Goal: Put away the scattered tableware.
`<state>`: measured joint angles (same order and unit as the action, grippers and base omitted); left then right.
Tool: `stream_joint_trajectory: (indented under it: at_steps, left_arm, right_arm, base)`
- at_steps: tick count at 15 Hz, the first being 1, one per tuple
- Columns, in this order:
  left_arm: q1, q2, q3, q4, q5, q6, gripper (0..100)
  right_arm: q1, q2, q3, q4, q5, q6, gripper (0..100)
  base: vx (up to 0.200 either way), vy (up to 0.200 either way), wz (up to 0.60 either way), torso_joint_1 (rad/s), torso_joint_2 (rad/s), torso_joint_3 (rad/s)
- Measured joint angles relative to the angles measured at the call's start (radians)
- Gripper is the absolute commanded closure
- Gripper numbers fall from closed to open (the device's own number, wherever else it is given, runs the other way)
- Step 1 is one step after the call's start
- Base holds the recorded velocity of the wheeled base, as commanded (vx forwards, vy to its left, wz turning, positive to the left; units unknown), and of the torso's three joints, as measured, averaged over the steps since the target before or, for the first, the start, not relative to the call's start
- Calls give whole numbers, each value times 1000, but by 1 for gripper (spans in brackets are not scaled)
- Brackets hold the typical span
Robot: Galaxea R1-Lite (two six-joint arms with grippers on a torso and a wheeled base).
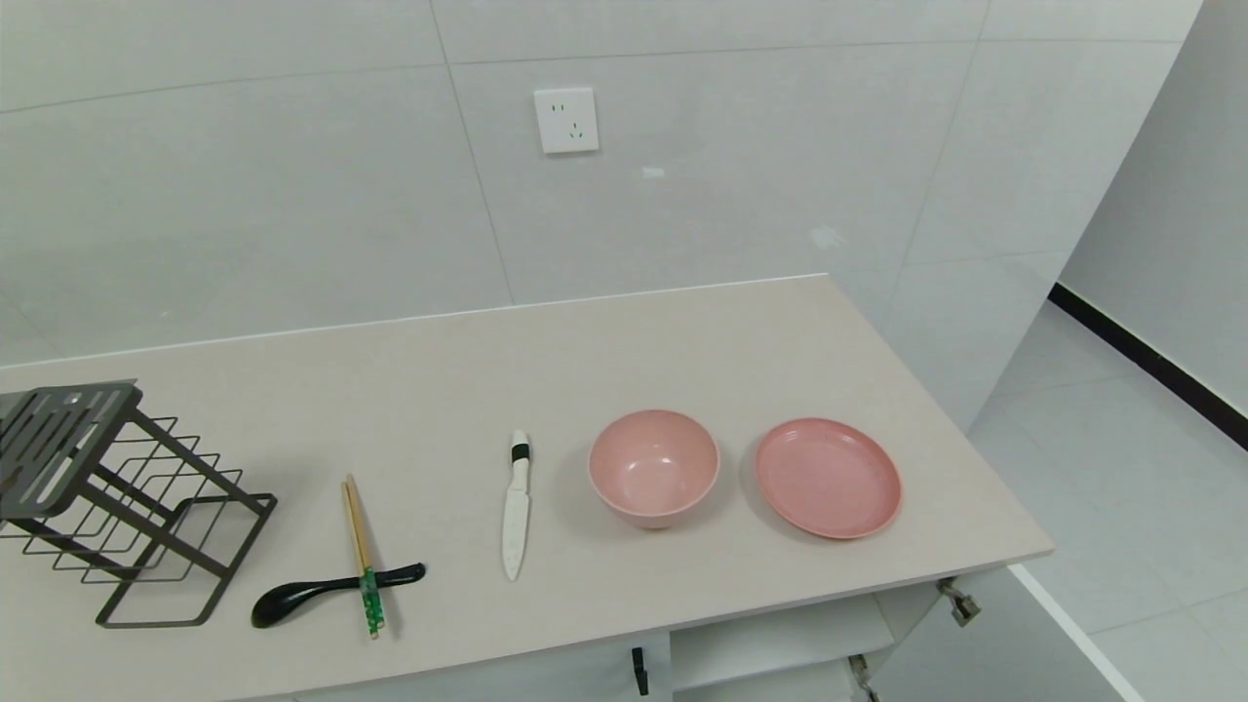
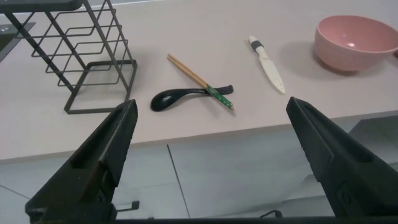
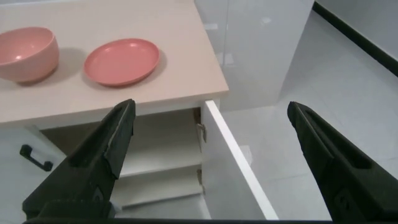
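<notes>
While the left gripper (image 2: 211,107) & right gripper (image 3: 209,106) hung wide open, empty, chopsticks (image 1: 362,551) lay across the black spoon (image 1: 322,590) nr the wire rack (image 1: 117,497). White knife (image 1: 516,507), pink bowl (image 1: 653,468) & pink plate (image 1: 827,476) sat apart. Chopsticks probably needed lifting first, gripped mid-length.

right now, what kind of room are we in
Most likely a kitchen: a beige countertop against a white tiled wall carries a black wire dish rack, a pink bowl and a pink plate, and a white cabinet door stands open beneath it.
</notes>
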<state>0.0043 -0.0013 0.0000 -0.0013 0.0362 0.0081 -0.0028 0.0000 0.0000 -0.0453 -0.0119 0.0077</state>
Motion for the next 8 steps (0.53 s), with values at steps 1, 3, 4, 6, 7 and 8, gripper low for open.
stream_joint_trajectory:
  at_steps: [1, 3, 4, 6, 7, 8]
  left_arm:
    - [0, 0, 0, 0, 0, 0, 0]
    - [0, 0, 0, 0, 0, -3, 0]
    - [0, 0, 0, 0, 0, -3, 0]
    - [0, 0, 0, 0, 1, -8, 0]
    - [0, 0, 0, 0, 1, -4, 0]
    - [0, 0, 0, 1, 1, -1, 0]
  right_arm:
    - [0, 0, 0, -40, 1, -6, 0]
    - [0, 2, -5, -86, 73, -47, 0]
    - [4, 9, -19, -73, 120, -44, 0]
    - [13, 63, -54, -39, 179, -13, 0]
    - [17, 117, -72, -27, 207, -3, 0]
    - [22, 171, -86, -21, 226, 4, 0]
  base:
    - [0, 0, 0, 0, 0, 0]
    - [0, 0, 0, 0, 0, 0]
    - [0, 0, 0, 0, 0, 0]
    - [0, 0, 0, 0, 0, 0]
    - [0, 0, 0, 0, 0, 0]
    - [0, 0, 0, 0, 0, 0]
